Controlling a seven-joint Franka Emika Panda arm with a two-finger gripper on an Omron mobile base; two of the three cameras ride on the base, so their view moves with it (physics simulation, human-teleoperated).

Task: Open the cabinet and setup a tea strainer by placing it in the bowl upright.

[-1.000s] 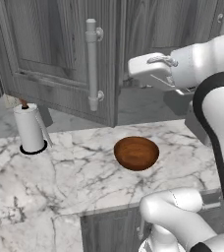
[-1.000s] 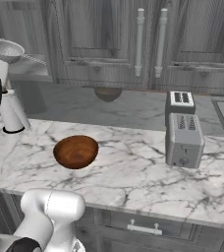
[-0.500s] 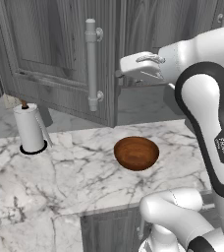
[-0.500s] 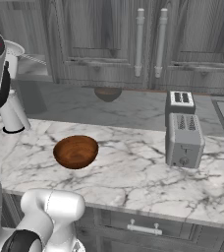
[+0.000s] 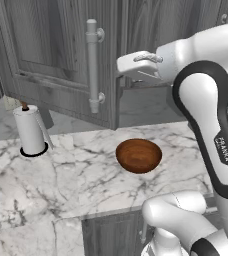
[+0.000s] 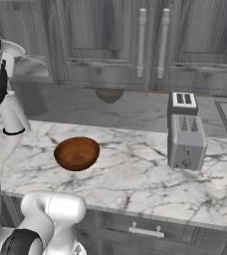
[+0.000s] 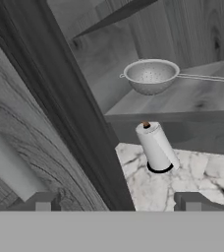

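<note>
Gripper [image 7: 116, 203] jaws are standing apart, holding nothing, beside the edge of the swung-open cabinet door [image 5: 61, 55]. Marble tabletop [image 5: 71, 180] is carrying the reddish-brown bowl [image 5: 138, 155], the paper-towel roll [image 5: 32, 131] well to its left, and a toaster [image 6: 186, 140] off to its right. Farther back, the tea strainer [image 7: 151, 75] is sitting upright on the cabinet's grey shelf [image 7: 192, 101], above the roll.

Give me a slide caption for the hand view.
Tea strainer upright on the open cabinet's shelf, paper-towel roll on the counter below.
</note>
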